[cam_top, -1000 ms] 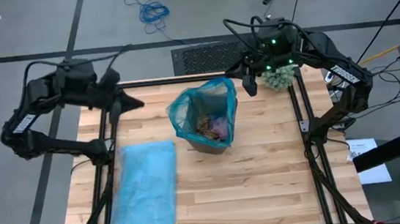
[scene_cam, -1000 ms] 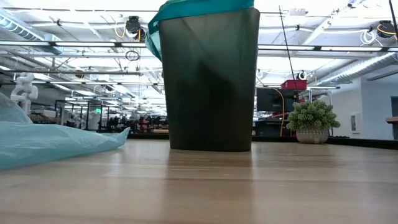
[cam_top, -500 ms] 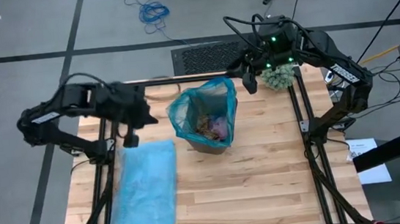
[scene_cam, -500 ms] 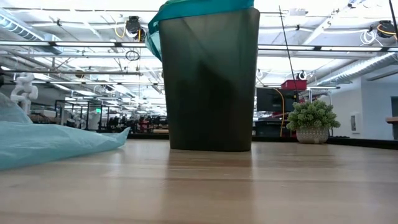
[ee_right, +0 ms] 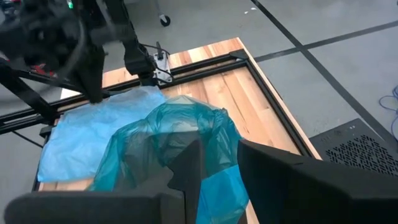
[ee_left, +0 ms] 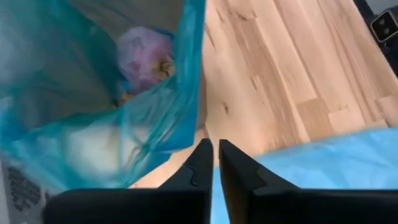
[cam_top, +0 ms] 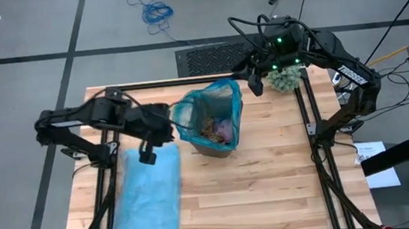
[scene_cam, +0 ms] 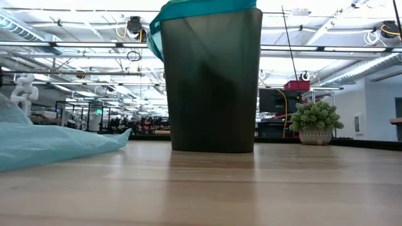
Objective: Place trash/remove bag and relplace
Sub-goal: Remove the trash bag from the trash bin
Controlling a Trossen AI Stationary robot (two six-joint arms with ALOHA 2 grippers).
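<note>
A dark bin (cam_top: pixel 209 145) (scene_cam: pixel 210 81) stands on the table, lined with a teal bag (cam_top: pixel 207 107) (ee_right: pixel 168 143) whose rim is bunched over its top. Inside lie brown paper wads (cam_top: pixel 207 129) and a lilac-pink piece (cam_top: pixel 223 131) (ee_left: pixel 146 53). A flat light-blue bag (cam_top: pixel 148 195) (scene_cam: pixel 50 141) lies spread on the table's left. My left gripper (cam_top: pixel 147 156) (ee_left: pixel 215 148) is shut, hanging just left of the bin over the flat bag's far right corner. My right gripper (cam_top: pixel 256 87) (ee_right: pixel 217 152) is open, above the far edge, right of the bin.
A small potted grey-green plant (cam_top: pixel 285 79) (scene_cam: pixel 316 122) sits at the table's far right corner, under the right arm. Black frame rails (cam_top: pixel 311 127) run along both sides. Bare wood (cam_top: pixel 272 191) lies on the near right.
My left arm has swung from the table's far left corner rightward and nearer, toward the bin, and its gripper now points down beside the bin's left side. The bin, both bags and the right arm have stayed in place.
</note>
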